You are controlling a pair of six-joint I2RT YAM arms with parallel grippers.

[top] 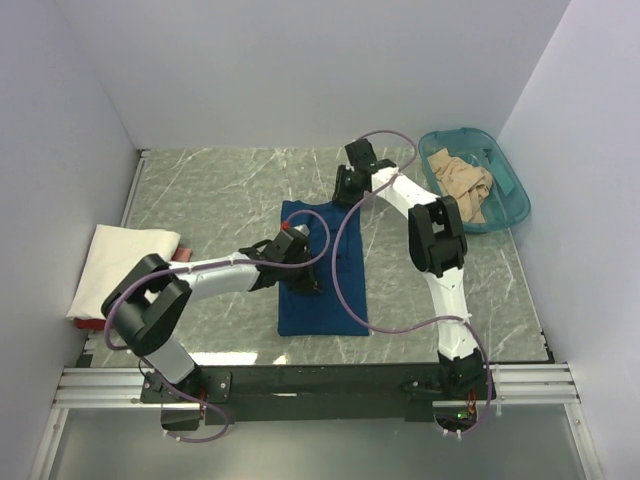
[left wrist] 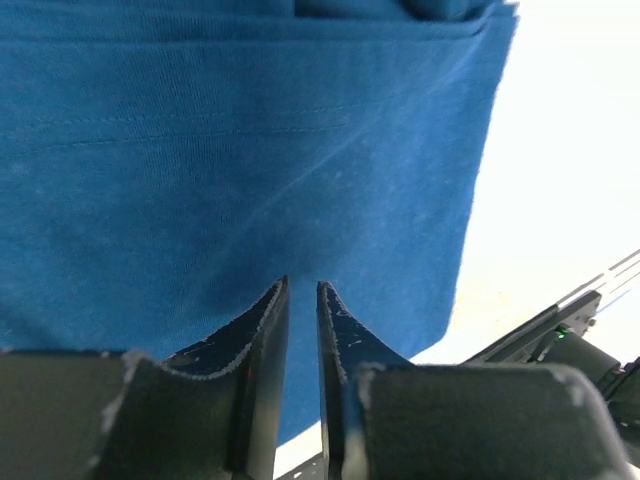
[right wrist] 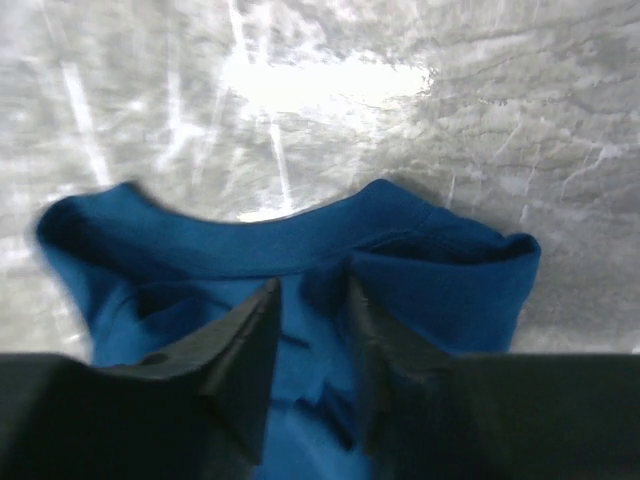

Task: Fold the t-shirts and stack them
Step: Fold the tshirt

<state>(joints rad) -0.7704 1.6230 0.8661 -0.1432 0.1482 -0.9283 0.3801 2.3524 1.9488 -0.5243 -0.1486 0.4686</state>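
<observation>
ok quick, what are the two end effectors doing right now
left end effector: barely open, narrow gap, nothing pinched, over the dark blue cloth t-shirt
right end effector: open, empty, over the same t-shirt

at least four t-shirts are lying in view, one dark blue shirt (top: 322, 285) at centre, one cream-white shirt (top: 120, 262) at the left edge, a red one under it and one tan shirt (top: 460, 182) at upper right, sitting in the single teal tub (top: 515, 200), while two arms, the left arm (top: 215, 275) and the right arm (top: 440, 270), are reaching in from the bottom.
</observation>
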